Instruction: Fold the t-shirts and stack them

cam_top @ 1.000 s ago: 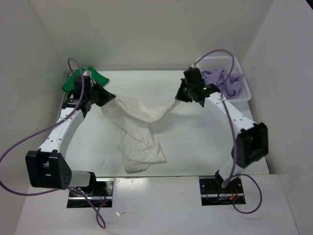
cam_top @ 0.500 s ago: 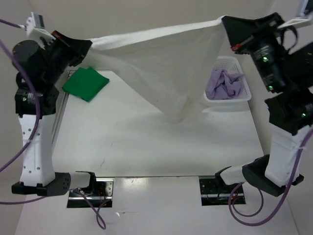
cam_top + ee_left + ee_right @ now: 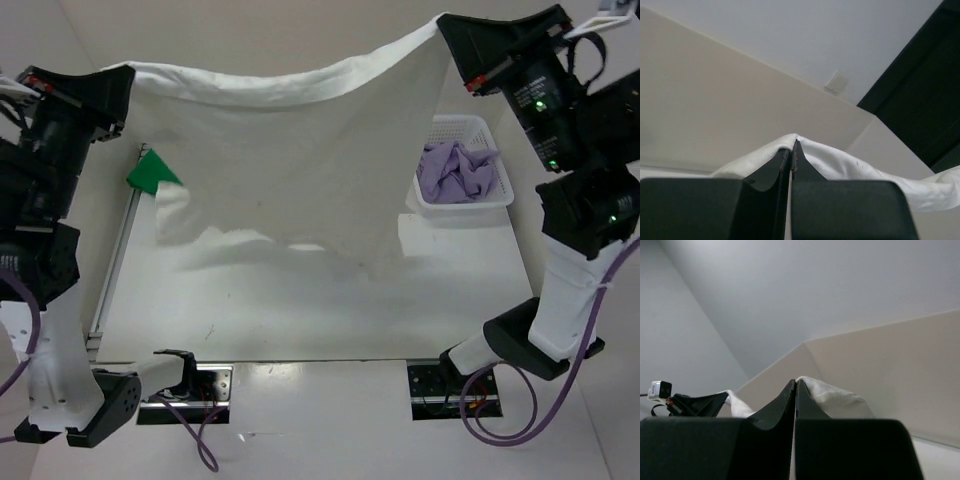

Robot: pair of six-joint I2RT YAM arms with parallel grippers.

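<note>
Cream-white t-shirt (image 3: pixel 290 160), a broad sagging sheet aloft

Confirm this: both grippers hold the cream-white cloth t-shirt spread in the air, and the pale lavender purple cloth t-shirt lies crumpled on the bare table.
Wrong in one place: the pale lavender purple cloth t-shirt lies crumpled in the white plastic mesh basket, as the top external view shows. The left gripper and right gripper do hold the cream-white cloth t-shirt spread in the air.
</note>
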